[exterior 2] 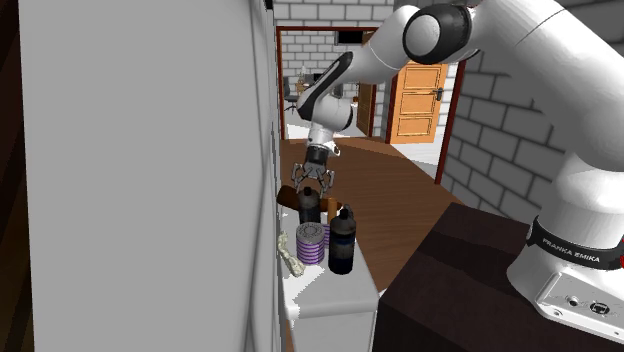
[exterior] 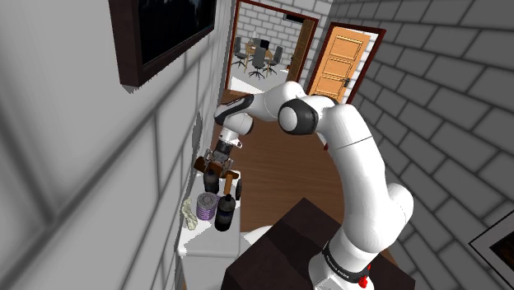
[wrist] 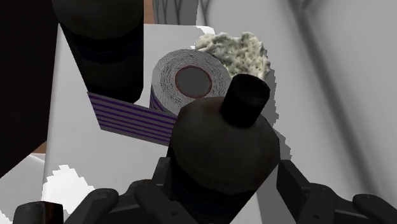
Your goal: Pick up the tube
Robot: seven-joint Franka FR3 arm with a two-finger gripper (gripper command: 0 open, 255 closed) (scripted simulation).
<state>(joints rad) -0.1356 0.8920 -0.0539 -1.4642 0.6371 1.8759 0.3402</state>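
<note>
Around tube (wrist: 222,149), end effector (wrist: 225,181), "FRANKA EMIKA" base (exterior 2: 562,272)

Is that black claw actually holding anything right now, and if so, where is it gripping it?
Nothing is held yet. The gripper is open, straddling the top of the dark bottle without clasping it.

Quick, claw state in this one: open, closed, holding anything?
Claw: open, straddling the dark capped bottle, not clasping it.
</note>
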